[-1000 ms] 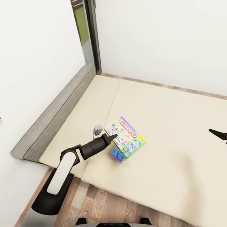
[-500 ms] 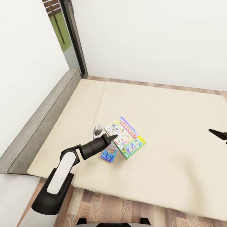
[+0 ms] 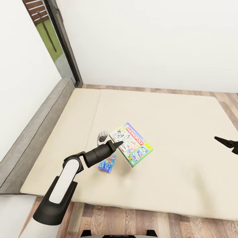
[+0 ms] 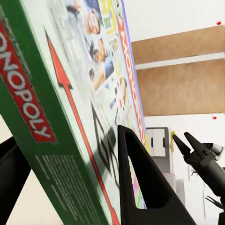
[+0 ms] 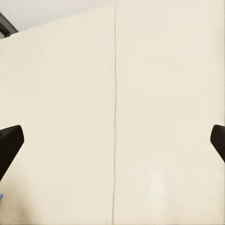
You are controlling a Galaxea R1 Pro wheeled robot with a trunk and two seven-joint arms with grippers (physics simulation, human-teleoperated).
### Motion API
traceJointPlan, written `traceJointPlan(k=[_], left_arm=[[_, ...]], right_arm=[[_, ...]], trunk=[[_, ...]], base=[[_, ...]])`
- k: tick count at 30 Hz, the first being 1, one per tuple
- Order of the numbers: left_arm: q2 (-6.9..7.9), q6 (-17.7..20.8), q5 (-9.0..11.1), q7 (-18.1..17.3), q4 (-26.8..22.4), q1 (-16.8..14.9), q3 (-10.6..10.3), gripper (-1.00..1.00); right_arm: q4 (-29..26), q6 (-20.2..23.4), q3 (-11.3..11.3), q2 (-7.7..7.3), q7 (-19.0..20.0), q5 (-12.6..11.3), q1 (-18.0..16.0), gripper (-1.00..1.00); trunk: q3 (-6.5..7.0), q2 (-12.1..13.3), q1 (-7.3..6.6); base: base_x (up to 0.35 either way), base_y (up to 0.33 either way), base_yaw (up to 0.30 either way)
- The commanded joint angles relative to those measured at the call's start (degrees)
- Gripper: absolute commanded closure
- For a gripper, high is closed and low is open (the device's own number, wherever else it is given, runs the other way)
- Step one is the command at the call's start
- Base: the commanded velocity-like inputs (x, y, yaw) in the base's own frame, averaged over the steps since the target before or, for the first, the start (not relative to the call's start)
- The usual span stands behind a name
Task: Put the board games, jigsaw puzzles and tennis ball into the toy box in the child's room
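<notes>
Swung round with the camera between frames: bed [image 3: 185,138], wall and window frame [image 3: 61,39] all shifted across the head view, more of the far edge and the wooden floor [image 3: 132,221] revealed. Unchanged against the left arm: Monopoly box [image 3: 131,143], tilted and raised above the bed. Shifted relative to that box: small blue game box [image 3: 107,163], now lying flat on the bed, showing clear of the bigger box's lower corner, beneath the arm. Read as one game lifted and in transit, one left behind for a return trip; toy box and counter nowhere near yet.

Left tool [image 3: 115,144]: clamped on the Monopoly box's edge, one dark finger [image 4: 140,183] pressed flat on the printed lid, the other under the green side. Right tool [image 3: 228,143]: off to the far side of the Monopoly box, over bare bed, fingers spread wide, nothing between them.
</notes>
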Motion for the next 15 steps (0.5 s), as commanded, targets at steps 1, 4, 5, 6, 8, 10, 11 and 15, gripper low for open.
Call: traceJointPlan(k=[1, 4, 5, 6, 8, 10, 11, 15], left_arm=[[0.0, 0.19, 0.55, 0.61, -0.07, -0.02, 0.02, 1.0], [0.01, 0.18, 0.55, 0.63, -0.07, -0.02, 0.02, 1.0], [0.02, 0.18, 0.55, 0.64, -0.07, -0.02, 0.04, 1.0], [0.02, 0.18, 0.55, 0.64, -0.07, -0.02, 0.04, 1.0], [0.03, 0.18, 0.55, 0.67, -0.07, -0.02, 0.08, 1.0], [0.03, 0.18, 0.55, 0.68, -0.07, -0.02, 0.09, 1.0], [0.03, 0.18, 0.55, 0.68, -0.07, -0.02, 0.09, 1.0], [0.03, 0.18, 0.55, 0.69, -0.07, -0.02, 0.1, 1.0]], right_arm=[[0.0, 0.27, -0.01, 0.05, 0.22, 0.03, -0.05, -1.0], [-0.01, 0.27, 0.11, 0.47, 0.23, 0.03, -0.04, -1.0], [-0.01, 0.27, 0.14, 0.78, 0.21, 0.03, -0.04, -1.0], [-0.01, 0.27, 0.14, 0.78, 0.21, 0.03, -0.04, -1.0], [-0.02, 0.27, 0.33, 2.17, 0.18, 0.03, -0.04, -1.0], [-0.02, 0.27, 0.49, 3.28, 0.17, 0.02, -0.04, -1.0], [-0.02, 0.27, 0.55, 3.77, 0.17, 0.02, -0.04, -1.0], [-0.02, 0.27, 0.66, 4.76, 0.16, 0.02, -0.04, -1.0]], trunk=[[0.23, 0.38, -0.22], [1.03, 1.59, -0.88], [1.29, 1.99, -1.1], [1.56, 2.39, -1.32], [2.09, 3.19, -1.76], [2.63, 3.99, -2.2], [2.9, 4.4, -2.41], [3.97, 6.0, -3.29]], base=[[0.0, 0.0, -0.144], [0.0, 0.0, -0.133], [0.0, 0.0, -0.126], [0.0, 0.0, -0.126], [0.0, 0.0, -0.12], [0.0, 0.0, -0.113], [0.0, 0.0, -0.11], [0.0, 0.0, -0.106]])
